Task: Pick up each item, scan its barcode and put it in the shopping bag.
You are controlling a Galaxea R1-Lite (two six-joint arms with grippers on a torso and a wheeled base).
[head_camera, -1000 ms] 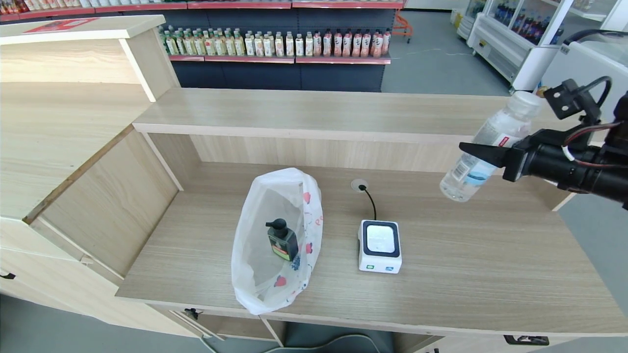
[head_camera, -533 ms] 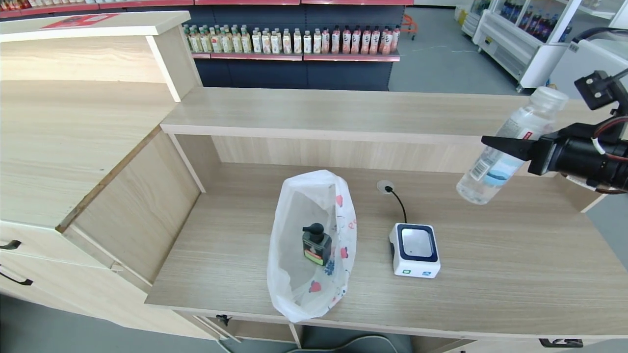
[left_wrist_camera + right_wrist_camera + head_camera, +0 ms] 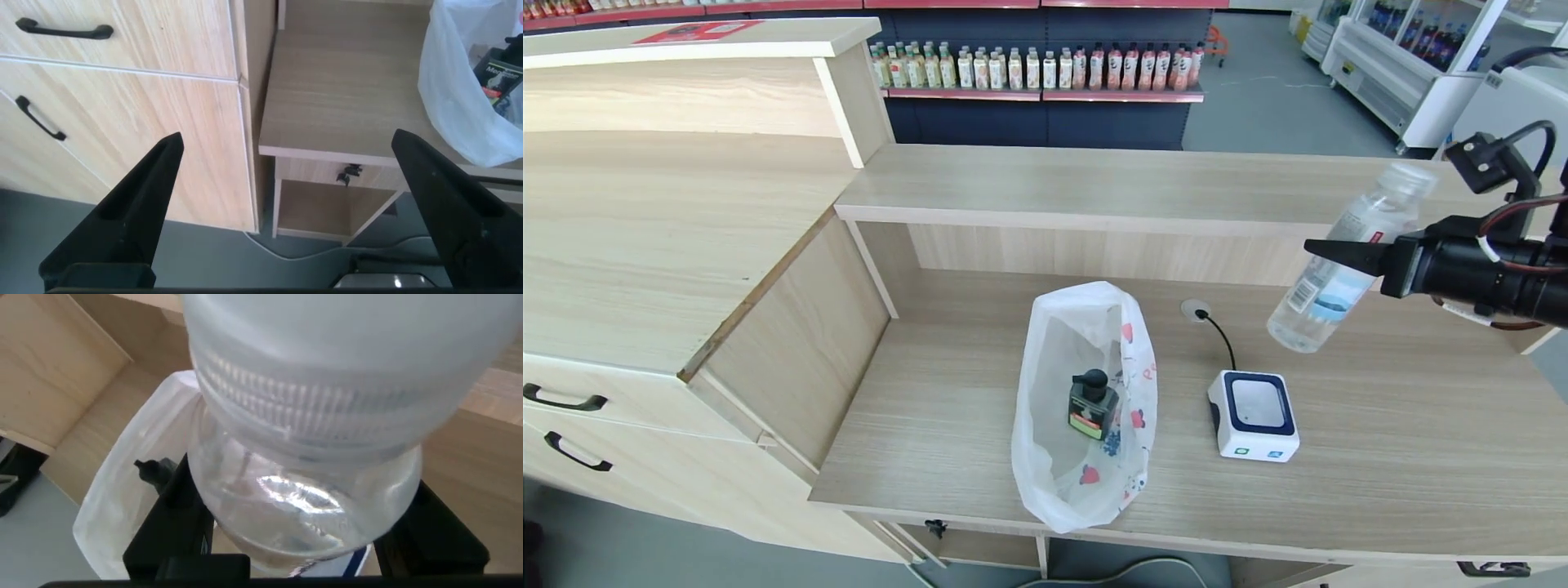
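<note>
I'm holding the water bottle [image 3: 1376,212] up in the air in the right gripper [image 3: 1327,261]. The fingers are closing on its labelled middle from both sides, the cap is tilting up and away, and the base is hanging down below the grip. From the right wrist I'm looking straight down over the cap and shoulder, with the dark fingers hugging the clear body underneath. A barcode [image 3: 1304,287] is showing on the label just under the near finger.

Below the gripper and off to its left, well apart from the bottle, the scanner [image 3: 1255,412] is sitting face-up on the counter [image 3: 1380,457], its cable [image 3: 1221,339] running back to a hole in the top. Farther left, beyond the scanner, the shopping bag [image 3: 1086,482] is standing open, and a dark pump bottle [image 3: 1093,404] is sitting upright inside it.

My reading is that one item is bagged and this second one is lifted and already scanned. I'm judging that the bottle now goes across into the bag.

The left gripper [image 3: 286,139] is held up, with its fingers spread wide and nothing between them. It is facing the drawers [image 3: 122,82] and the counter's near corner, with the bag off to one side of it.
</note>
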